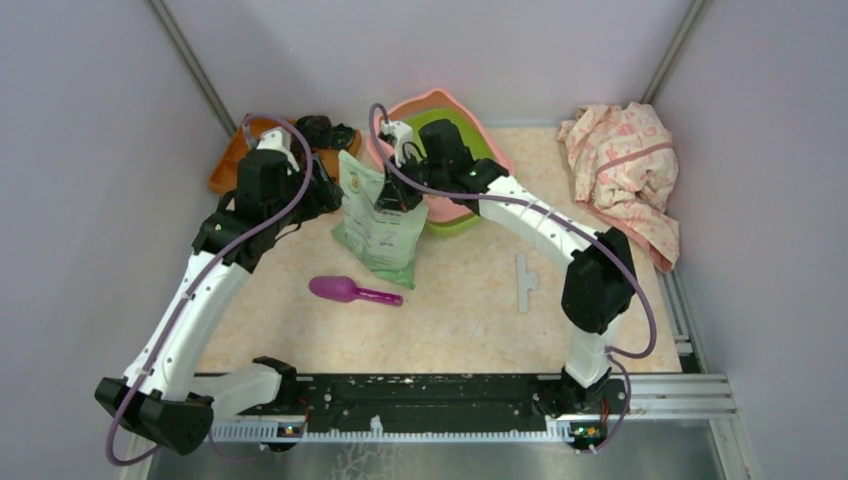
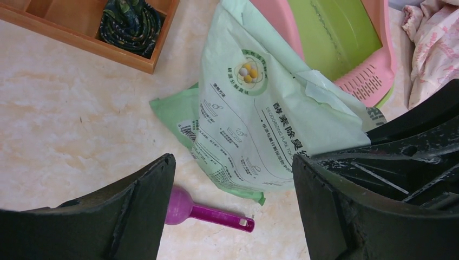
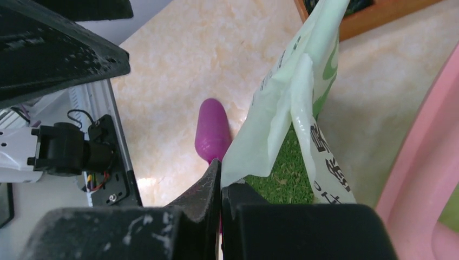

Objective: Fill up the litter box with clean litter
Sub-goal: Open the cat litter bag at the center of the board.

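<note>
- The right pincer [image 3: 221,181] is clenching on the top edge of the pale green litter bag [image 1: 375,225], with the thin plastic pinched between its closed fingers.
- Green granular litter [image 3: 281,181] is showing inside the bag's open mouth.
- The left pincer [image 2: 233,162] is hanging released, its fingers wide apart, just left of the bag.
- The litter box [image 1: 437,98] is sitting at the far side of the desk [image 1: 460,310], right behind the bag.
- A purple scoop [image 1: 352,291] is lying near the bag's lower end.
</note>
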`<state>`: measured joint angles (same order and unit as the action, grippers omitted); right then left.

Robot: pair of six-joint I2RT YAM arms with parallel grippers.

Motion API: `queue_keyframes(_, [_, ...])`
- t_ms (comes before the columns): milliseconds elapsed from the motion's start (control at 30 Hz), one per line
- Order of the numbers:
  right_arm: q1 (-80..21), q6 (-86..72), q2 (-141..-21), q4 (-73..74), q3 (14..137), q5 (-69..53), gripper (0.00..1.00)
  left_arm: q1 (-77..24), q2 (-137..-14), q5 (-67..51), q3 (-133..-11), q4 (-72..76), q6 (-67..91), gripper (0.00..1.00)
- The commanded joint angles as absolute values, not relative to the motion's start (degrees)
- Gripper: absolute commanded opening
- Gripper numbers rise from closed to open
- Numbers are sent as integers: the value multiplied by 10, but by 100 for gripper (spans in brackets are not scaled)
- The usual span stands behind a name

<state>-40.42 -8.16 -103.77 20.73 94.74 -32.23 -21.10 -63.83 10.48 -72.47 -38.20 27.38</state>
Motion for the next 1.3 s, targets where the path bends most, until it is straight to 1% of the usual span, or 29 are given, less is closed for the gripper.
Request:
queue_keyframes(0, [-406, -59, -997, 73, 1006, -332, 0, -205, -620, 109, -734, -386, 270, 85])
queue_keyframes(67, [-411, -63, -994, 56, 1001, -334, 0, -203, -617, 110, -735, -390, 270, 85])
queue_keyframes(167, [-438, -32, -1003, 97, 998, -308, 0, -199, -613, 111, -736, -395, 268, 85])
queue_keyframes(333, [-504, -3, -983, 108, 883, -238, 0, -197, -609, 110, -732, -397, 268, 85])
queue_keyframes(433, [-583, 17, -958, 93, 812, -182, 0, -196, -606, 110, -728, -397, 268, 85])
queue_keyframes(533, [-640, 28, -960, 113, 790, -130, 0, -196, -605, 109, -727, -397, 267, 85])
queue_keyframes(667, [-658, 14, -955, 127, 772, -84, 0, -195, -601, 107, -724, -396, 267, 85])
queue_keyframes(800, [-655, 16, -945, 166, 802, -29, 14, -195, -601, 106, -721, -393, 268, 85])
queue_keyframes(900, [-650, 20, -941, 195, 837, -7, 20, -195, -603, 107, -722, -391, 269, 85])
queue_keyframes(1033, [-640, 28, -927, 211, 854, 12, 32, -195, -604, 109, -722, -390, 267, 86])
queue_keyframes(1133, [-631, 31, -911, 220, 863, 10, 40, -195, -606, 109, -722, -390, 266, 86])
queue_keyframes(1200, [-620, 32, -898, 220, 867, 6, 44, -194, -608, 107, -723, -389, 265, 86])
queue_keyframes(1267, [-602, 33, -888, 222, 874, -13, 45, -194, -609, 106, -724, -389, 265, 86])
